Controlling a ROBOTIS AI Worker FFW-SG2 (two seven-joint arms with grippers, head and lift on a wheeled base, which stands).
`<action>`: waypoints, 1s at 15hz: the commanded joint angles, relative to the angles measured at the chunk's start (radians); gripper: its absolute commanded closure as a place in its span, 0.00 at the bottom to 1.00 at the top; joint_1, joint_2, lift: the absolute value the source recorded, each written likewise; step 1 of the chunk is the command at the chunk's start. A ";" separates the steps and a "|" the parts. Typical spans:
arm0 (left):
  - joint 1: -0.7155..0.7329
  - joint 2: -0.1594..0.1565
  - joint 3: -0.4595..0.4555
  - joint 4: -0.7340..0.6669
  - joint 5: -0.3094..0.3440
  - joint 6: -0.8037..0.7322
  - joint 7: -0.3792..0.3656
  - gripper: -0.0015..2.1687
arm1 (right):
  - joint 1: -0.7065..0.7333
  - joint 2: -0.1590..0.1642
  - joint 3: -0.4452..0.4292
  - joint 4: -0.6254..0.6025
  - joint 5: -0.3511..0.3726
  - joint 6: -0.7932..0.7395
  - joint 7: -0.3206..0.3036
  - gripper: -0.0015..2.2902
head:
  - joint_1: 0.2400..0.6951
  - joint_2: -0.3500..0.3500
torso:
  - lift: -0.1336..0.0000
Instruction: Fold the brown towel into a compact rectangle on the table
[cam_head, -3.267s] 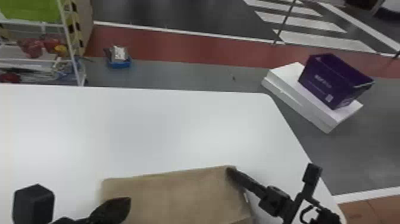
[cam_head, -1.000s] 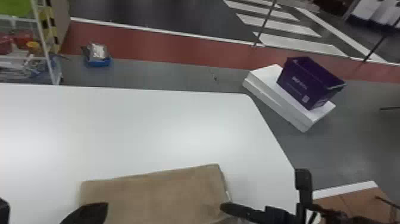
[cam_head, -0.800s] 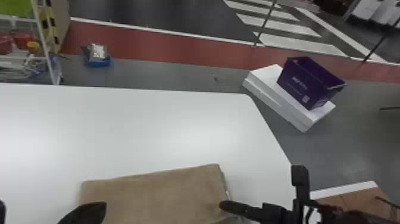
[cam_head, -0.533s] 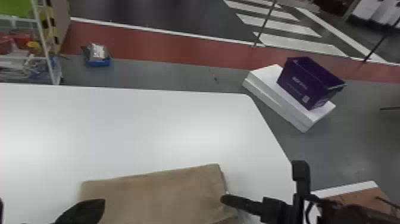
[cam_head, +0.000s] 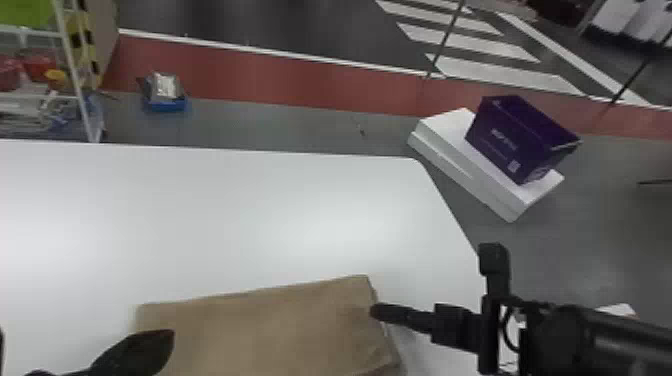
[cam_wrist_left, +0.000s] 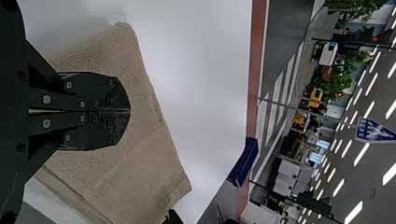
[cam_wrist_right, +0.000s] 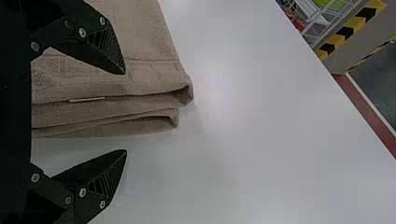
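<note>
On the white table, inside the right edge and well back from the far edge, the brown towel is laid flat. The step in hand is judged to be the taking of its layered right side for a further fold. For this, the whole stack should be enclosed, since a fold begun with the upper layers alone would probably be skewed. The right gripper is held open at that side, one finger over the cloth and the other over bare tabletop; the lower finger is best slid beneath the bottom layer before closure. By the left gripper, closed above the towel with no cloth seen between its fingers, the opposite part might be steadied under light pressure. The lift should be kept low and level.

In outline, a broad rectangle is already formed, with a nearly straight far edge. At the right side, several soft, thick layers are stacked unevenly, the upper ones reaching past the lower. Their rounded ends gape slightly at the far corner. A ribbed weave is shown in places, and a small pale strip is seen between layers.
</note>
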 joint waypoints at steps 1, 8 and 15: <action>-0.018 0.000 0.004 0.011 0.002 0.000 -0.007 0.54 | -0.005 -0.005 0.003 0.011 0.006 0.008 0.000 0.15 | 1.00 0.02 | 0.08; -0.034 0.000 0.003 0.011 0.015 0.015 -0.012 0.54 | -0.011 -0.004 0.024 0.028 -0.022 0.008 0.006 0.23 | 1.00 0.03 | 0.08; -0.008 0.001 0.033 -0.036 0.031 0.037 -0.040 0.54 | -0.008 -0.004 0.023 0.052 -0.046 0.008 0.023 0.44 | 1.00 0.08 | 0.08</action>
